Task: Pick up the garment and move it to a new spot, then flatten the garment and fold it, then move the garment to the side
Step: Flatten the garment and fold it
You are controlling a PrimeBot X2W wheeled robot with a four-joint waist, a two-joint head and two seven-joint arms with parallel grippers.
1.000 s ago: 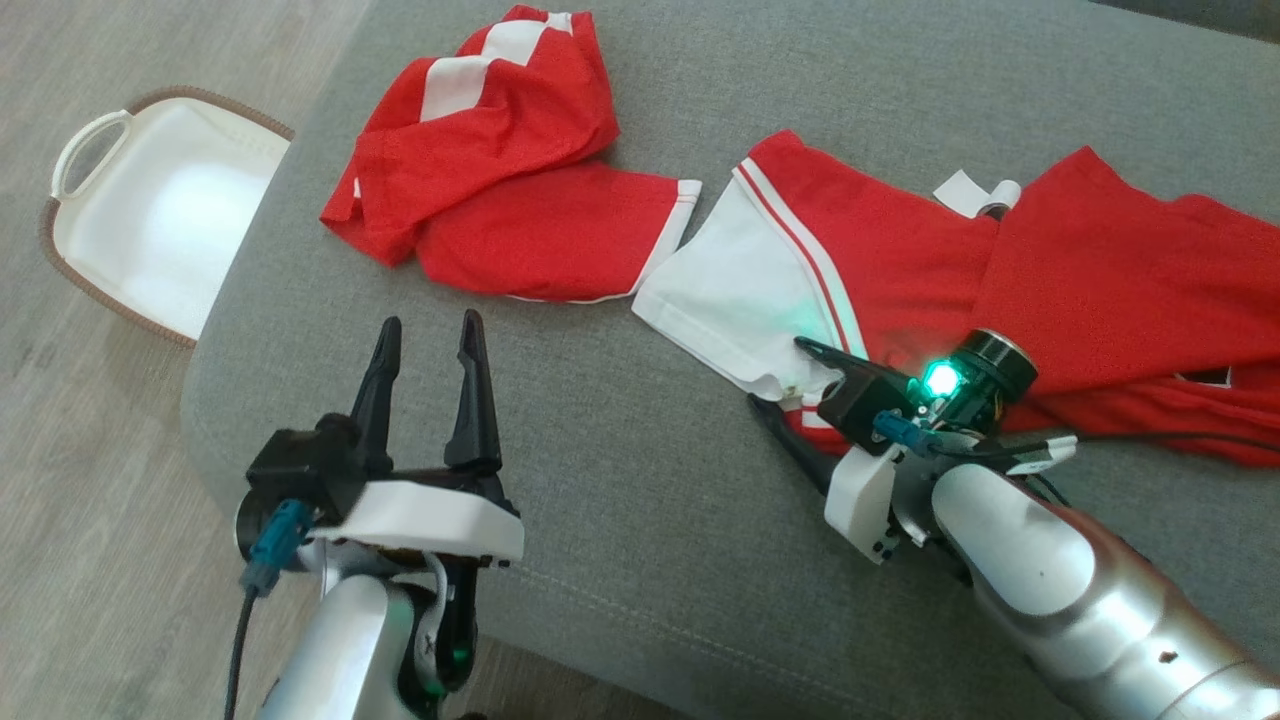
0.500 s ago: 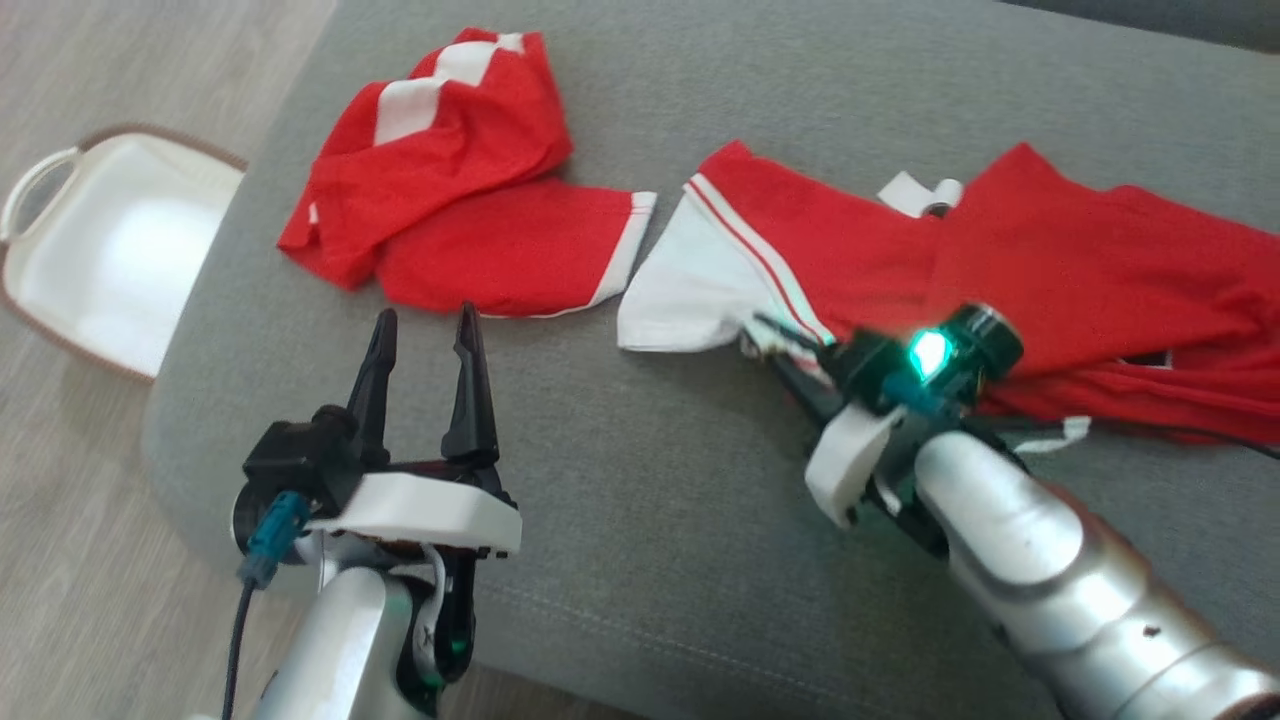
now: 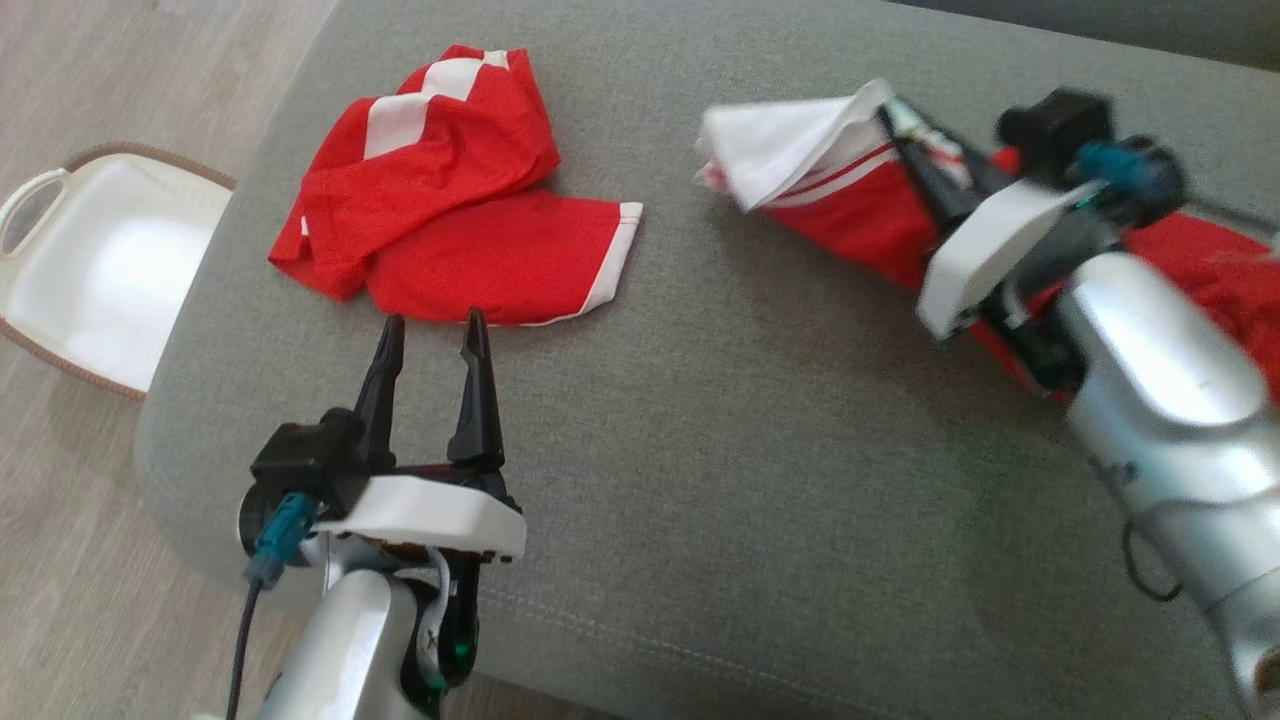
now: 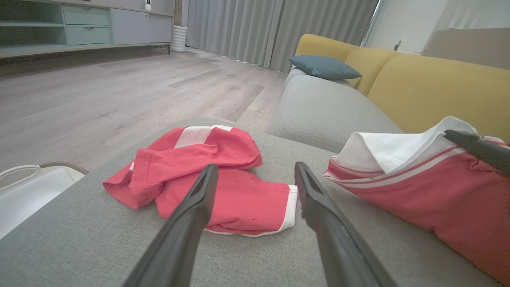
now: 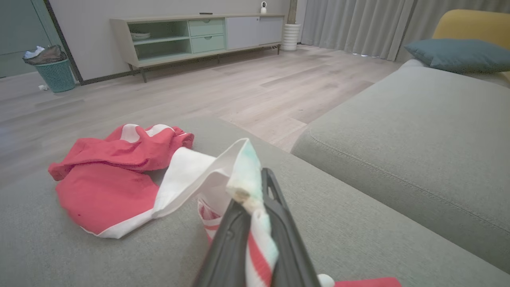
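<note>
Pinching the red garment is right claw; left claw agape.

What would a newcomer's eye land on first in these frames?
The right claw, shut on the white-trimmed edge of a red garment, holding that end up off the grey sofa cushion at the head view's upper right. Next, a second red garment crumpled on the cushion's upper left, with the open left claw hovering just in front of it and a white basket on the floor beside.
</note>
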